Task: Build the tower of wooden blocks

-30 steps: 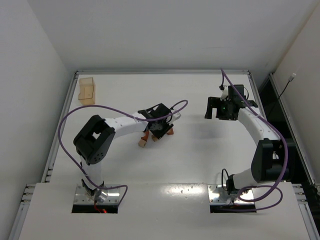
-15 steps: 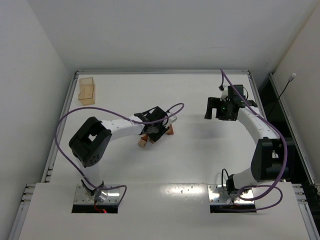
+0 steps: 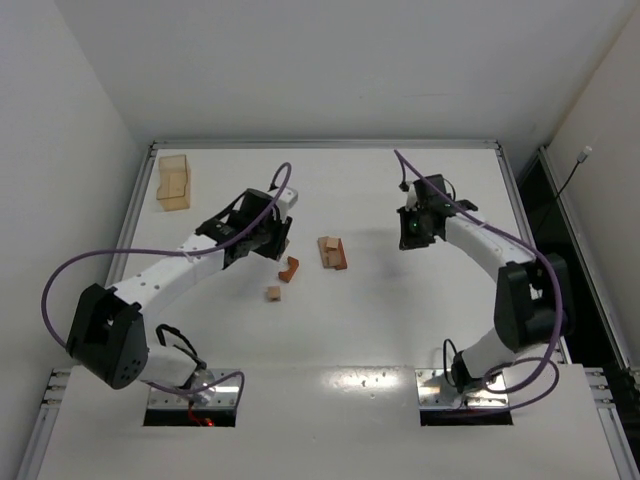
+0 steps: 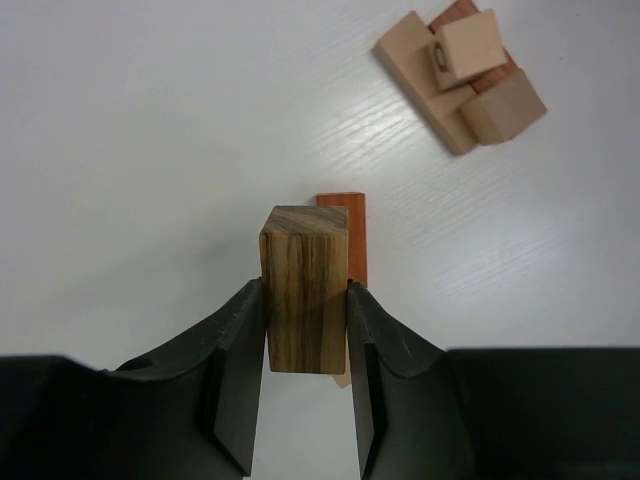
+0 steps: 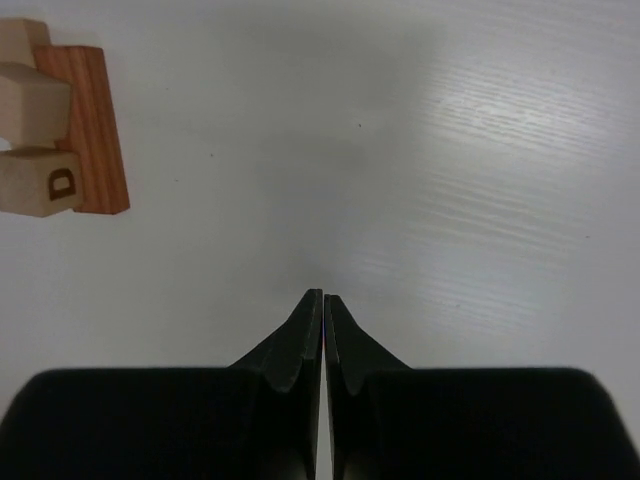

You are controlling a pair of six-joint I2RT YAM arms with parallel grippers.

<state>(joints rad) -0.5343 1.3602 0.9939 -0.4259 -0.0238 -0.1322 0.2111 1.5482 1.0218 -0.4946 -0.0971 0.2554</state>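
The wood block tower is a low cluster (image 3: 333,252) of tan and reddish-brown blocks lying mid-table; it also shows in the left wrist view (image 4: 460,75) and at the top left of the right wrist view (image 5: 60,130). My left gripper (image 3: 275,240) (image 4: 305,300) is shut on a dark striped wooden block (image 4: 305,285), held above the table left of the cluster. A reddish-brown bar (image 3: 289,268) (image 4: 345,235) lies on the table under it. A tan cube (image 3: 273,293) rests nearer the arms. My right gripper (image 3: 408,232) (image 5: 323,297) is shut and empty, right of the cluster.
A translucent tan plastic box (image 3: 174,180) stands at the back left corner. Raised rails (image 3: 128,230) run along the table's sides and back. Purple cables loop off both arms.
My left arm has swung left and back from over the blocks, carrying the striped block and uncovering the cluster. The right gripper has shut and shifted left toward the cluster.
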